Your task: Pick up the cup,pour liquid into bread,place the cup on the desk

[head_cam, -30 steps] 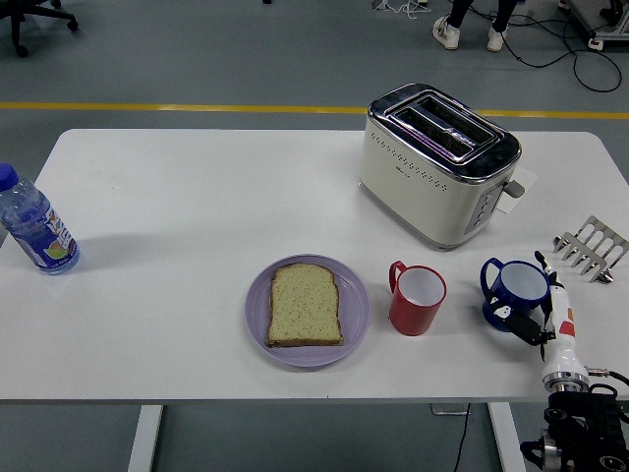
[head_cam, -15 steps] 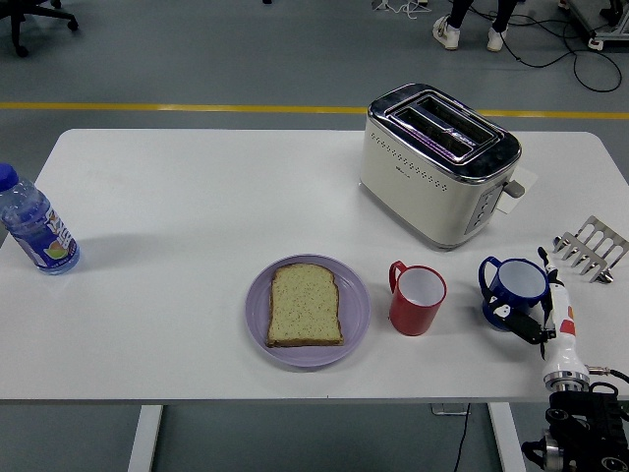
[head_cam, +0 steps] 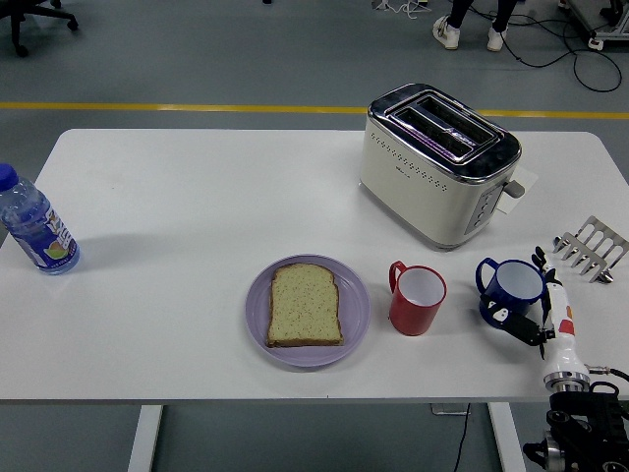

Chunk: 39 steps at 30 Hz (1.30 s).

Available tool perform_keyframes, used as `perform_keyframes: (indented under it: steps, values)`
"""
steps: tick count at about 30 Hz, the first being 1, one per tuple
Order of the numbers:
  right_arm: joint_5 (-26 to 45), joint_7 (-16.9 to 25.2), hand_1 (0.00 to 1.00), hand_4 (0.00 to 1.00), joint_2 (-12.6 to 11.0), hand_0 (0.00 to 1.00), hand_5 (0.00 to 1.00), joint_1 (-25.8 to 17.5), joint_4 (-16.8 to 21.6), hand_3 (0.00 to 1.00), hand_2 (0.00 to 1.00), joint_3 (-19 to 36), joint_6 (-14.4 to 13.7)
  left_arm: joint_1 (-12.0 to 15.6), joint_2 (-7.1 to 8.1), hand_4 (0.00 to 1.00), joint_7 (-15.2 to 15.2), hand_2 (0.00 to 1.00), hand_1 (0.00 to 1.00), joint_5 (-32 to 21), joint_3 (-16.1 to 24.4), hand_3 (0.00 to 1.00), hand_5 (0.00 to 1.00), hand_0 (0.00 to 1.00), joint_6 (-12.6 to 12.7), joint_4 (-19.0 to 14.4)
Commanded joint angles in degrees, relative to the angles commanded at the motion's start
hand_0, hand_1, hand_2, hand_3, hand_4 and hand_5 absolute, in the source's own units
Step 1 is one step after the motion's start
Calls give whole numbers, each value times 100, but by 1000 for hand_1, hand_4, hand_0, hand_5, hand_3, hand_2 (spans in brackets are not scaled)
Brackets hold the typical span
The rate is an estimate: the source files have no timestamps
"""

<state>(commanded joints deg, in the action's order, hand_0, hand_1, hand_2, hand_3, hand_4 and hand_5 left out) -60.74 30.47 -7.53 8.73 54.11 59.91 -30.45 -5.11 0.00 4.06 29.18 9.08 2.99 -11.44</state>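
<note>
A blue cup (head_cam: 510, 287) with its handle to the left stands near the table's right front edge. My right hand (head_cam: 536, 313) comes up from the lower right corner, and its black fingers (head_cam: 503, 317) curl around the cup's near and right sides. A red cup (head_cam: 418, 299) stands just left of the blue one, upright and showing a white inside. One slice of bread (head_cam: 306, 305) lies flat on a lilac plate (head_cam: 355, 313) left of the red cup. My left arm is out of view.
A cream toaster (head_cam: 437, 162) stands behind the cups. A metal toast rack (head_cam: 591, 249) sits at the right edge, close to my hand. A water bottle (head_cam: 35, 225) with a blue cap stands at the far left edge.
The blue cup and my right hand have shifted slightly left and away from the front edge together. Nothing else has moved.
</note>
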Motion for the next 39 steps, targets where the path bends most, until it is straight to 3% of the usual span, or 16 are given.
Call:
perform_keyframes:
  steps: [9, 17, 22, 23, 28, 29, 34, 35, 39]
  values:
    - [-363, -131, 863, 939, -116, 980, 2, -211, 736, 998, 998, 354, -16, 21, 0, 324, -1, 656, 646, 7, -29, 551, 839, 635, -3, -1]
    - [-390, -198, 850, 938, -202, 961, 30, -355, 1672, 998, 968, 701, -222, 54, 0, 323, 0, 656, 647, 4, -53, 550, 840, 637, -2, 1]
    - [4, -528, 850, 938, -217, 961, 30, -390, 2125, 998, 968, 1102, 148, 55, 0, 323, 0, 656, 647, 13, -67, 550, 840, 637, -3, -1]
    - [204, -516, 750, 782, -211, 824, 105, -402, 2231, 845, 832, 1210, 264, 53, 0, 323, 0, 656, 647, 13, -55, 550, 839, 635, -3, 0]
    - [1217, -320, 750, 782, -160, 824, 105, -426, 2552, 845, 832, 1549, 698, 29, 0, 323, 0, 656, 647, 30, -7, 550, 839, 635, -7, -1]
    - [1440, -289, 677, 721, -154, 751, 160, -430, 2593, 686, 714, 1597, 792, 24, 0, 323, -1, 656, 647, 35, 4, 553, 839, 636, -7, -2]
    - [2610, -289, 677, 721, -116, 751, 160, -429, 2653, 686, 714, 1859, 1345, 9, 0, 323, 0, 656, 647, 38, 34, 553, 839, 636, -7, -1]
    - [2833, -400, 652, 678, -97, 720, 217, -429, 2598, 633, 675, 1971, 1504, 3, 0, 323, 0, 656, 647, 41, 40, 553, 839, 635, -8, -1]
    - [3802, -784, 652, 678, -60, 720, 217, -458, 2461, 633, 675, 2325, 2123, -8, 0, 323, 1, 656, 647, 42, 53, 553, 839, 635, -9, -2]
